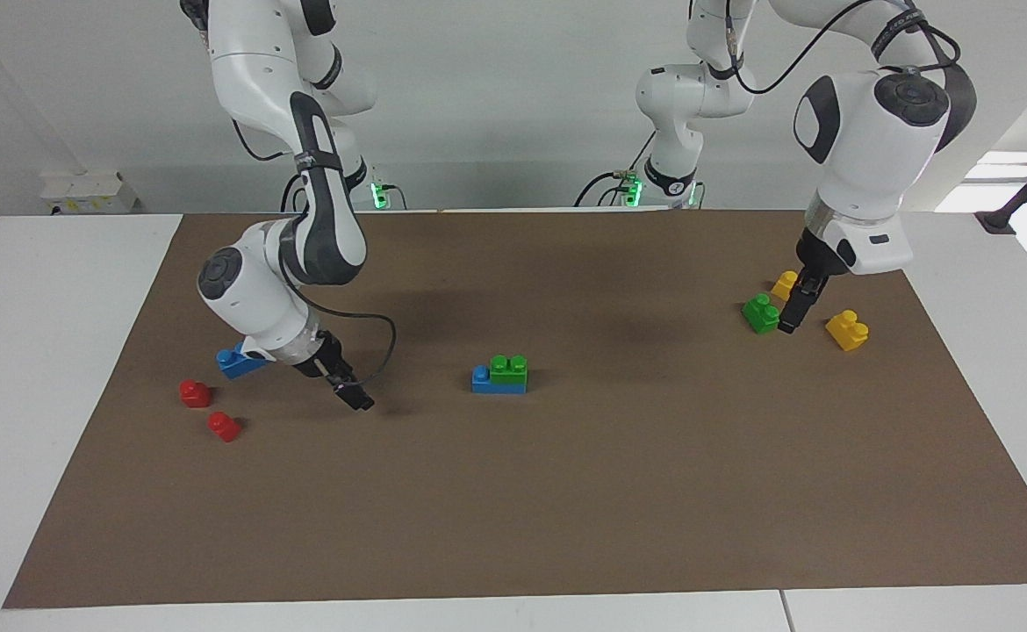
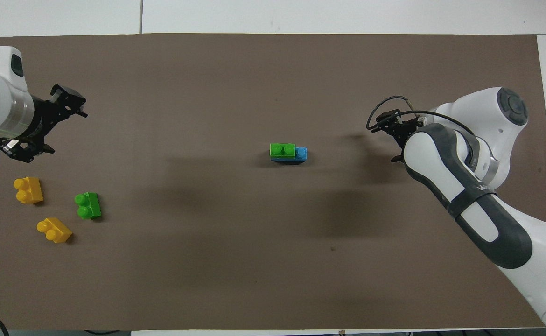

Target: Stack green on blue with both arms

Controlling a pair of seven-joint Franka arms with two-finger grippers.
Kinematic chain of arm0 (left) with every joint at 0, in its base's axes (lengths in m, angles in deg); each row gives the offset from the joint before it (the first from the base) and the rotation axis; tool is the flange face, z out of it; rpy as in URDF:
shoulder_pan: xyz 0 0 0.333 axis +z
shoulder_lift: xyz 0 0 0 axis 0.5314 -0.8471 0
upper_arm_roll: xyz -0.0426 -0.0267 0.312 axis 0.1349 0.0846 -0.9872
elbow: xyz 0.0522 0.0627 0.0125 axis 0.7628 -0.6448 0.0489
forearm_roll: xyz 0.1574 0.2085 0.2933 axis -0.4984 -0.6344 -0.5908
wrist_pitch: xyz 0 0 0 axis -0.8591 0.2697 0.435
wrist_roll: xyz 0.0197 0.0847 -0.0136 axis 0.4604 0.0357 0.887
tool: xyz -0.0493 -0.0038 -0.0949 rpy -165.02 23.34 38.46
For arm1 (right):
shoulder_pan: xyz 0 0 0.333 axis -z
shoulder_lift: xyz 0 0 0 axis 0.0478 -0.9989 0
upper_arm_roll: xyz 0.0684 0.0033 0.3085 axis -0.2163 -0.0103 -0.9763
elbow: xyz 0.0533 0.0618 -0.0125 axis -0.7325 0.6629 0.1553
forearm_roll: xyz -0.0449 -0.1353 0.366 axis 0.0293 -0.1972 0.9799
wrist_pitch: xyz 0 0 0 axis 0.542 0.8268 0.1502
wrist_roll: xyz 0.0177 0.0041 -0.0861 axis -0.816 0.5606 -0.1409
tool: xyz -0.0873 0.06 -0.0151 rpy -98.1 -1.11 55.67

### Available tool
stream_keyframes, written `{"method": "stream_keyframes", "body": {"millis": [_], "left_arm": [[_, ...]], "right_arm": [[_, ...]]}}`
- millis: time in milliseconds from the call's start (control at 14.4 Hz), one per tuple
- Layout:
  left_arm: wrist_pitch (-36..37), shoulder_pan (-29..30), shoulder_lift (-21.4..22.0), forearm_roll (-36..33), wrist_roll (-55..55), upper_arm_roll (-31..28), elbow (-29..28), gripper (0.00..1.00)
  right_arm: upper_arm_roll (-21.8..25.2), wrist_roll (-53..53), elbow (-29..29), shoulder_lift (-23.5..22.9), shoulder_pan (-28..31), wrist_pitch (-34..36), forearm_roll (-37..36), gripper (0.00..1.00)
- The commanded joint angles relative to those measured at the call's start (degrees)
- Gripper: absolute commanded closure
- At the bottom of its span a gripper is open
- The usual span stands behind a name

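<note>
A green brick (image 1: 509,368) (image 2: 282,149) sits stacked on one end of a blue brick (image 1: 481,379) (image 2: 302,153) mid-mat, with neither gripper touching it. My right gripper (image 1: 355,399) (image 2: 388,137) hangs open and empty low over the mat, between that stack and a second blue brick (image 1: 233,361) that its arm partly hides. My left gripper (image 1: 790,316) (image 2: 63,125) is open and empty in the air at the left arm's end, well away from a loose green brick (image 1: 761,313) (image 2: 87,205).
Two yellow bricks (image 1: 847,330) (image 1: 786,284) (image 2: 54,229) (image 2: 29,190) lie by the loose green one. Two red bricks (image 1: 195,392) (image 1: 224,427) lie at the right arm's end. The brown mat (image 1: 566,491) covers the white table.
</note>
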Motion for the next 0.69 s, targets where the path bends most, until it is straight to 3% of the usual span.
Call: {"method": "stream_keyframes", "body": {"millis": [0,208,623], "left_arm": [[3.03,3.7,3.5,0.89,-14.46,0.21,-1.68,0.0],[6.28,5.64,4.47,0.89,-30.29,0.03,-0.98,0.0],[13.31,6.35,6.31,1.32,-51.68,-0.23,0.51,0.0]], "right_arm": [[-0.45,-1.31,-5.24,0.77,1.65,6.95,-5.0,0.02],[-0.62,-1.75,-10.61,1.3,1.92,12.84,-12.29,0.02],[-0.71,-14.91,-12.55,5.16,1.83,15.49,-18.01,0.02]]}}
